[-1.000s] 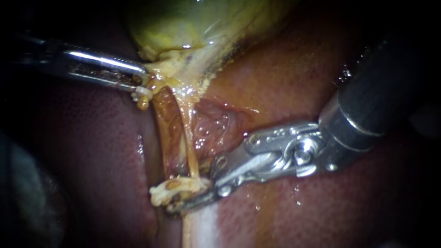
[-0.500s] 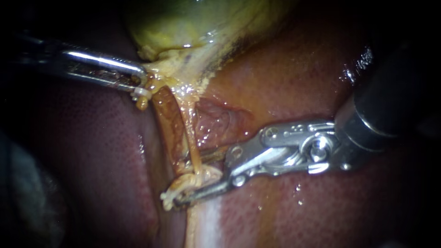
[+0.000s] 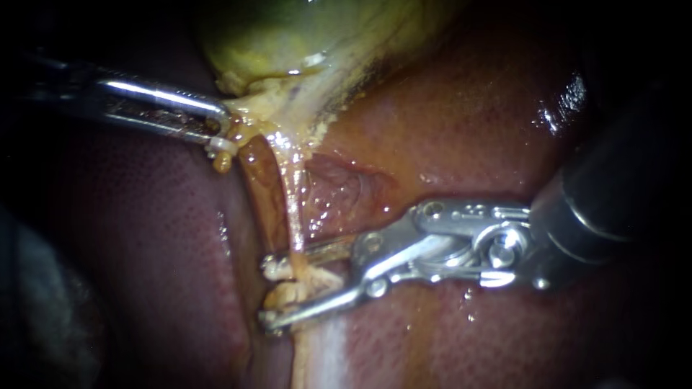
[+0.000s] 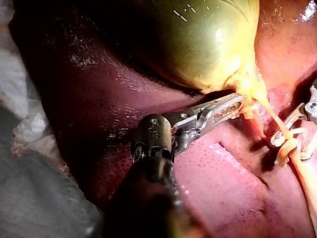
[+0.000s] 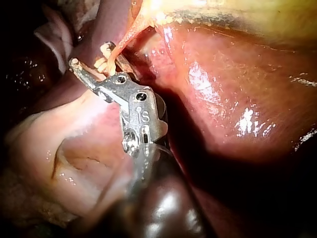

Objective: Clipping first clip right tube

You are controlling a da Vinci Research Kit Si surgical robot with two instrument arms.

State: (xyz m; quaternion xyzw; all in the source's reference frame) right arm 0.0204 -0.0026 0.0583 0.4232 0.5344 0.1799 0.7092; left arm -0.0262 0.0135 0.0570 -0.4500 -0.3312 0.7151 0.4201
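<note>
Biggest: liver, red-brown and wet, under everything. Next: gallbladder, yellow-green, at the top of the endoscope view, narrowing to a pale fatty neck.

Then left instrument, in from the left, claw clamped tight on the fatty tissue at the gallbladder neck, whitish scrap sticking out at the tip. Left wrist view: same left instrument with its claw right at the neck, just under the gallbladder.

Then right instrument, in from the right: dark shaft, metal hinge, claw spread to a moderate gap, gripping nothing firmly.

Two strands down from the neck: broad brownish strand, thin yellow right tube just beside it. Right tube straight down into the gap of the right claw, lower end bunched with pale tissue between the two halves. Upper half across it, lower half below, against the liver. Can't tell whether both halves touch it.

Right wrist view: right instrument with claw apart, pale strand between the halves. Whitish bits at both tips, can't tell what.
</note>
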